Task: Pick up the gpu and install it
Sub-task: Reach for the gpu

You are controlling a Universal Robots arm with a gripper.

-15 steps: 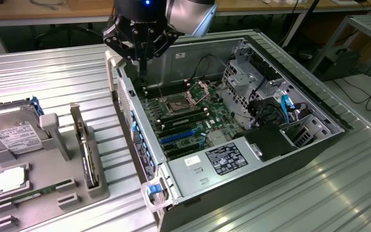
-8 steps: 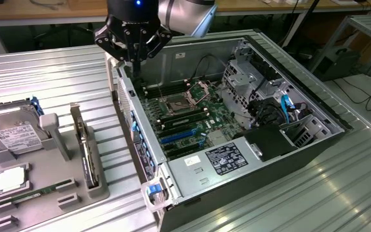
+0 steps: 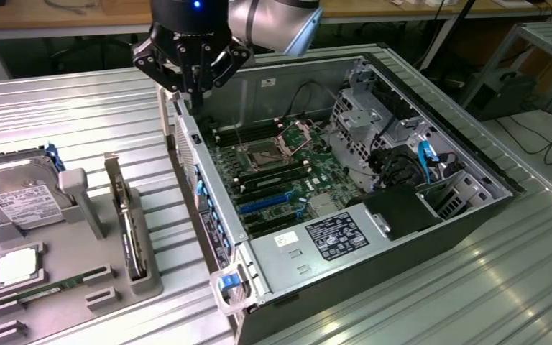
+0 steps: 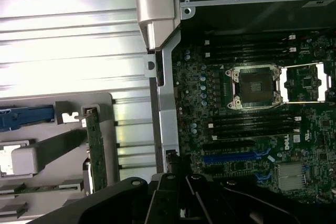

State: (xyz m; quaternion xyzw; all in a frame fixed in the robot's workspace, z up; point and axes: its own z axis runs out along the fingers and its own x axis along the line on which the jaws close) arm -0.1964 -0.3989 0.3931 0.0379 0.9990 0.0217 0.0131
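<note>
Gripper (image 3: 192, 90): at 11 o'clock in the exterior view, hanging over the rear corner of the open computer case (image 3: 468, 180). Fingers pressed together, nothing between them.

The gpu (image 3: 127, 223): not picked up. It stands on its long edge in a slot of the grey holder (image 3: 152, 284) on the worktop (image 3: 65, 108), at roughly 7 o'clock from the gripper and well apart from it. The holder sits just beside the case wall, at 9 o'clock from it. In the wrist view the card shows edge-on as a thin green strip (image 4: 95, 145).

Same holder: hard drive (image 3: 22, 201) at 10 o'clock from the gpu, memory stick (image 3: 51, 289) at 7 o'clock from it.

Inside the case: motherboard (image 3: 276, 180) exposed, blue expansion slots (image 3: 267, 203) bare, no card seated.

Handling, my judgement: light and stiff, but fragile. It is a bare board with small parts on its faces and contacts along the lower edge. The upper long edge is free, so a pinch across the thin thickness near mid-length looks best, away from the metal bracket end. Faces are likely smooth, so a shallow grip could slip or let the card tilt. Twisting it in the slot risks binding.
</note>
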